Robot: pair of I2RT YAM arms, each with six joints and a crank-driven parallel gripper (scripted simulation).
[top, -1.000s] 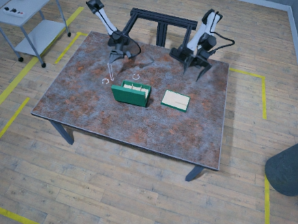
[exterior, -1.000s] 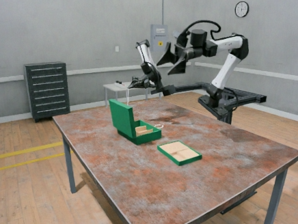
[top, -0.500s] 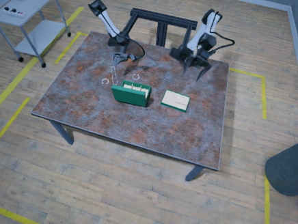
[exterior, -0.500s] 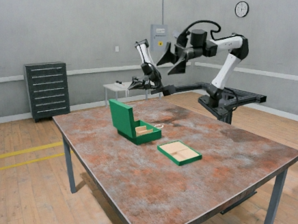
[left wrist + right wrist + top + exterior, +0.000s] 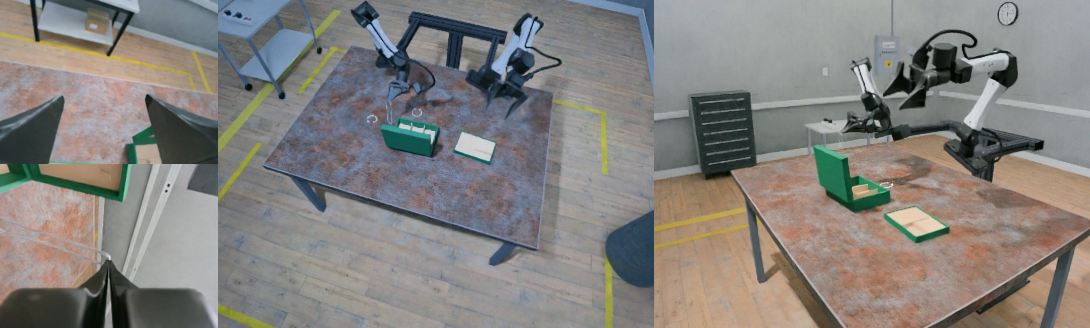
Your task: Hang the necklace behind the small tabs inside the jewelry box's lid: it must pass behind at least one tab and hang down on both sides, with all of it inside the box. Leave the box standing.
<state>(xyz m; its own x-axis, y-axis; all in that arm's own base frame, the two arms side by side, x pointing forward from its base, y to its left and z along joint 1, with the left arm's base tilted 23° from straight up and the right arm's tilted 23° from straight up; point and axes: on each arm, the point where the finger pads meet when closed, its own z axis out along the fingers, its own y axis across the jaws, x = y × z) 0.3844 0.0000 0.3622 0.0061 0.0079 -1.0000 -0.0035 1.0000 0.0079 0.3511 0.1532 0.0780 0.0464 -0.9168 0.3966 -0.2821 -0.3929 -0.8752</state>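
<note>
Necklace (image 5: 389, 114) (image 5: 841, 140) (image 5: 73, 241) hung as thin loop from right gripper (image 5: 389, 101) (image 5: 843, 131) (image 5: 108, 261), outside jewelry box (image 5: 408, 141) (image 5: 834, 172) (image 5: 142, 136) (image 5: 77, 187), not behind tabs. Right fingers closed on it, arm bent, reaching out above table (image 5: 418, 185) (image 5: 954, 250) (image 5: 99, 110) (image 5: 44, 211). Left gripper (image 5: 497, 111) (image 5: 893, 101) (image 5: 104, 98) fully open, holding nothing, pitched downward. Wall cabinet label (image 5: 888, 45) too small for reading.

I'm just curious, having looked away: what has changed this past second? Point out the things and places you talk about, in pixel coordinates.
The right end effector (image 5: 389, 101) (image 5: 842, 132) (image 5: 108, 261) carried the necklace (image 5: 391, 115) (image 5: 840, 141) (image 5: 40, 232) toward the jewelry box (image 5: 408, 140) (image 5: 834, 172) (image 5: 132, 151) (image 5: 77, 186). It was already holding it. The box and left end effector (image 5: 497, 112) (image 5: 894, 101) (image 5: 104, 96) stayed put.
</note>
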